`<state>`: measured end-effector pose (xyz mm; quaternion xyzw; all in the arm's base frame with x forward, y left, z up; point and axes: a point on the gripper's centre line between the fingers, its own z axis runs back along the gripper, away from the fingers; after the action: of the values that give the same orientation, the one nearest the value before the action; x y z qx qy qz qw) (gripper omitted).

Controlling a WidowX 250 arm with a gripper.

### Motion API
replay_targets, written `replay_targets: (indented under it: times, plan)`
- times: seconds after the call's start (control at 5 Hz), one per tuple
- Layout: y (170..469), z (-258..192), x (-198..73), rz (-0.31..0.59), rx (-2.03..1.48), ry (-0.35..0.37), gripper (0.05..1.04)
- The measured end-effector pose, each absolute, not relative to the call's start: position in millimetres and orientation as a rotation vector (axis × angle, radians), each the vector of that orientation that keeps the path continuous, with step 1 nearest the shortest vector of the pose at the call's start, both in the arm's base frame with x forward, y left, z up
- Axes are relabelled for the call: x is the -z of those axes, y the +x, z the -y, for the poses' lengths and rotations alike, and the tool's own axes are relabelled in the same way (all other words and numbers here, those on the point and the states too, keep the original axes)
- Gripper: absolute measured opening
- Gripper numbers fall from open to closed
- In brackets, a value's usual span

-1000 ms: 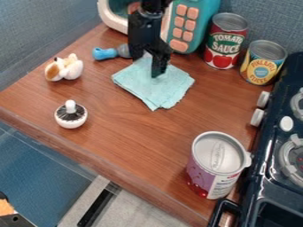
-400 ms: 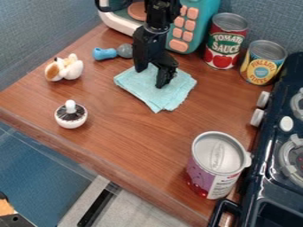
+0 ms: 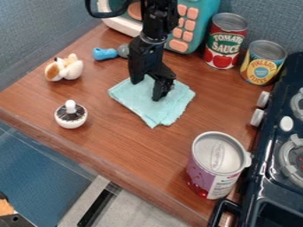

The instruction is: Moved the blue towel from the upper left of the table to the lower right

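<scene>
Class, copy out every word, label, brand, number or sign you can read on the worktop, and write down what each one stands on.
"TOMATO SAUCE": on the red and green tin can at the back.
"PINEAPPLE SLICES": on the yellow and blue tin can beside it.
Purple and white can: the print on its side is too small and blurred to read, and so is the raised lettering on its lid.

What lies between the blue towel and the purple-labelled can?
The camera view shows only bare brown tabletop there; nothing stands or lies between the towel and the can.
</scene>
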<state>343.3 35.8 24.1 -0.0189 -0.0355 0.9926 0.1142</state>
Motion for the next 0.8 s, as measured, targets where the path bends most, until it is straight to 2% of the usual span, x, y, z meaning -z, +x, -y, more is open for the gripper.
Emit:
replay_targets:
  times: [0.2,0.6,0.8]
  plan:
    - [326,-27,-25,0.152,-2.886,-0.029,1.001]
    - [280,0,-26,0.187,-2.834,0.010,1.001]
    - [258,6,-25,0.159,-2.842,0.032,1.001]
